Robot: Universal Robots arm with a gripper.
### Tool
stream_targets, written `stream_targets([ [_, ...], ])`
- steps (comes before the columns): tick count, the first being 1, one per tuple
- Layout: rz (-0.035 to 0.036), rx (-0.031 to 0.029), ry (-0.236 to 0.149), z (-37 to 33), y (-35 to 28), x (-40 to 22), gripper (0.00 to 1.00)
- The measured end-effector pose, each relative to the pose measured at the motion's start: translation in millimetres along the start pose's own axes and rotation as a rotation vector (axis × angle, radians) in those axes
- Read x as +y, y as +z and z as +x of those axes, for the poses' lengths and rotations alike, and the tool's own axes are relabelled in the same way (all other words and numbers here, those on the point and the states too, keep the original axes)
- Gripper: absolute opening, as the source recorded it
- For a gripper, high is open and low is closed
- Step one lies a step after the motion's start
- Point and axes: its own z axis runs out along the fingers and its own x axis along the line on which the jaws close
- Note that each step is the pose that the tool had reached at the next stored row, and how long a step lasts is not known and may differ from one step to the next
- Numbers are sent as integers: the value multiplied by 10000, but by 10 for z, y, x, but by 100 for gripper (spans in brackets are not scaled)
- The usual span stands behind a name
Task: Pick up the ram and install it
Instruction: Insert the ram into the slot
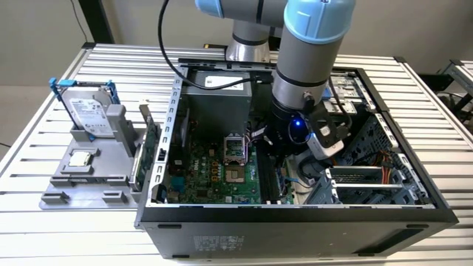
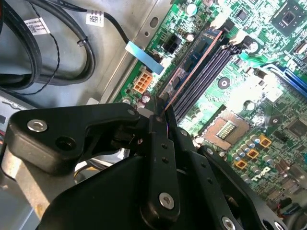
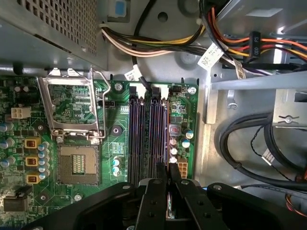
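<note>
Black gripper (image 2: 163, 108) fingers are clamped on the ram (image 2: 192, 69), which I see edge-on in the second wrist view — a thin stick running along the dark memory slots (image 2: 204, 79) toward 1 o'clock. In the first wrist view the fingertips (image 3: 162, 173) pinch together directly over those slots (image 3: 148, 139), beside the open processor socket (image 3: 76, 165). From the exterior view, the arm (image 1: 299, 83) reaches down into the computer case (image 1: 296, 213) on the desk (image 1: 88, 233).

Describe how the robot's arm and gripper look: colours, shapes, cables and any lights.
The arm is built of round silver-grey tubes with pale blue caps at the joints. A black cable runs along it, and a small blue light glows on the black wrist. The gripper is matte black, with narrow flat fingers on chunky hinged links fastened by silver screws.
</note>
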Motion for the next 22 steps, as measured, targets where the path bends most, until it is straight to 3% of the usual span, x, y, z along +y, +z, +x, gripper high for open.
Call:
stream_targets([
  [10, 28, 2, -2, 3, 62, 2, 0],
  [22, 164, 6, -9, 9, 65, 2, 0],
])
